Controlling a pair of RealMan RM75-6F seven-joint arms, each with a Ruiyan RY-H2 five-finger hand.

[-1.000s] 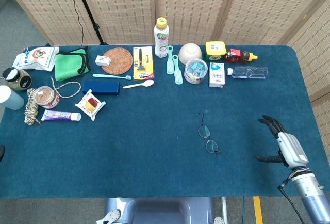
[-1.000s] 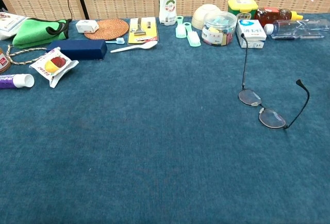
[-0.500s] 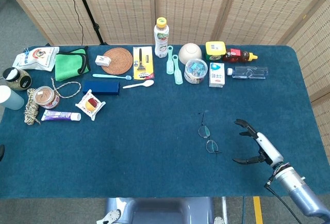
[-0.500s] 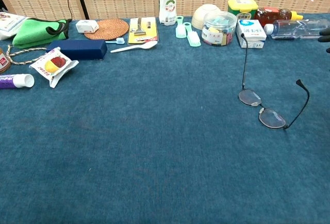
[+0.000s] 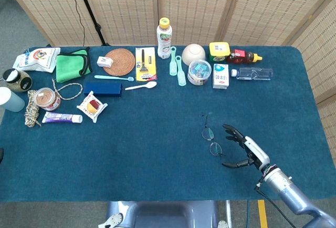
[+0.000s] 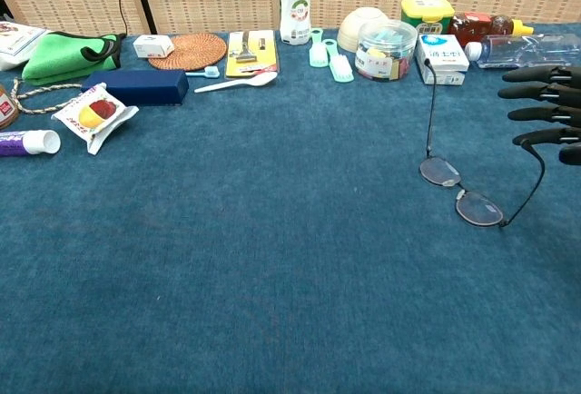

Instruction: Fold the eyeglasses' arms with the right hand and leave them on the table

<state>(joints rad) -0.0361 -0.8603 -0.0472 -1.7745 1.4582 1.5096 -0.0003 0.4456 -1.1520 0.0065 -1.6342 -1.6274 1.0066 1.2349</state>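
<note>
The eyeglasses [image 5: 211,140] [image 6: 461,192] rest lenses-down on the blue cloth with both thin dark arms sticking up, unfolded. My right hand [image 5: 241,147] [image 6: 547,108] hovers just right of them, fingers spread and pointing toward the frame, holding nothing. In the chest view its fingertips [image 6: 522,138] sit beside the tip of the nearer arm; I cannot tell whether they touch. Only a dark tip of my left hand appears, at the head view's left edge.
Along the table's far side stand a drink bottle [image 5: 164,38], a bowl [image 5: 193,53], a clear tub [image 5: 199,72], a small carton [image 5: 221,75] and a lying water bottle [image 5: 254,73]. A dark blue case [image 5: 103,89], snack packet [image 5: 92,106] and toothpaste tube [image 5: 62,117] lie at left.
My right hand has travelled left across the table from near the right edge to just beside the eyeglasses. It has entered the chest view. The glasses have not moved.
</note>
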